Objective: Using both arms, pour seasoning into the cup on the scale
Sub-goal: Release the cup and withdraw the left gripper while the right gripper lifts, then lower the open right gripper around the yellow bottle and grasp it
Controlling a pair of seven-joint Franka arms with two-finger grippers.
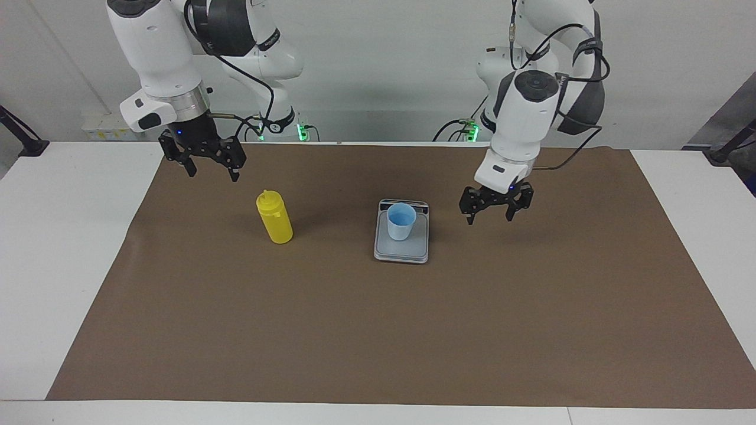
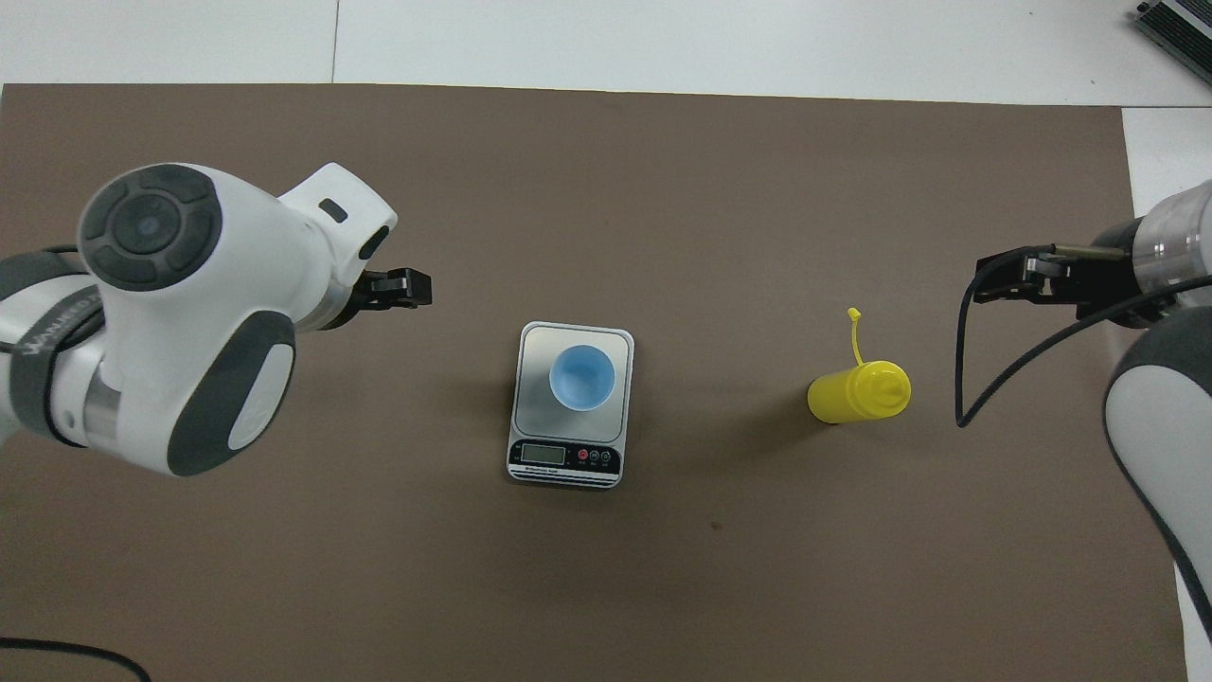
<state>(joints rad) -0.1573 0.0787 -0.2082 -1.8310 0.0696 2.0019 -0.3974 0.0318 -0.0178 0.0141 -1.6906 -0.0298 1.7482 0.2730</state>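
Note:
The yellow seasoning bottle [image 1: 274,219] stands upright on the brown mat, toward the right arm's end; it also shows in the overhead view [image 2: 860,391]. The light blue cup [image 1: 401,221] stands upright on the grey scale [image 1: 401,252], mid-table. From above, the cup [image 2: 581,376] sits on the weighing plate of the scale [image 2: 537,409], with the display strip on the edge nearer the robots. My right gripper [image 1: 211,172] hangs open and empty over the mat beside the bottle [image 2: 1018,275]. My left gripper [image 1: 490,218] hangs open and empty over the mat beside the scale [image 2: 402,287].
The brown mat [image 1: 378,330] covers most of the white table [image 1: 59,248]. A small cap tether [image 2: 854,327] sticks out from the bottle's top. A black cable [image 2: 985,379] loops from the right arm near the bottle.

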